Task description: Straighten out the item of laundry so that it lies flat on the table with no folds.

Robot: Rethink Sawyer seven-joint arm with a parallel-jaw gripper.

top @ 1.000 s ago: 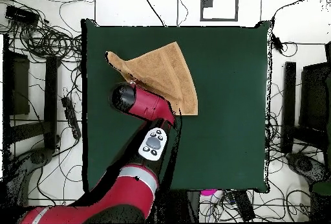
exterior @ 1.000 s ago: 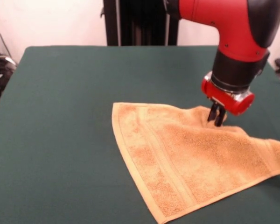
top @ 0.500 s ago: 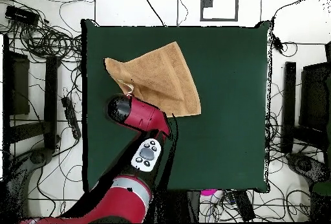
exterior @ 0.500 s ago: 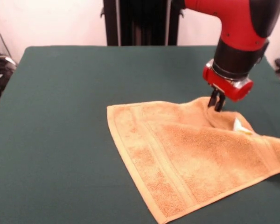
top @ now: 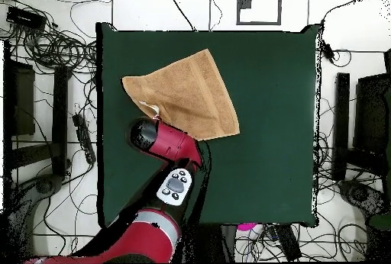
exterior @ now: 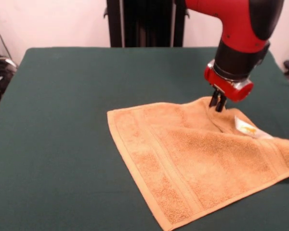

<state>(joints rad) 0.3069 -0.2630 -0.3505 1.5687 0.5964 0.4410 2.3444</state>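
At the hand towel's far edge, tool pinches the cloth near the white care tag; towel near-flat on counter. Next: pull the corner taut, then let go.

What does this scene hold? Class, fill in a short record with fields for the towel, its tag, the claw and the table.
Towel: orange-tan towel, mostly spread out, far edge raised at the claw
Tag: white tag showing near the towel's right side in the front view
Claw: claw closed on the towel's far edge
Table: dark green table, with the towel toward one side in the overhead view
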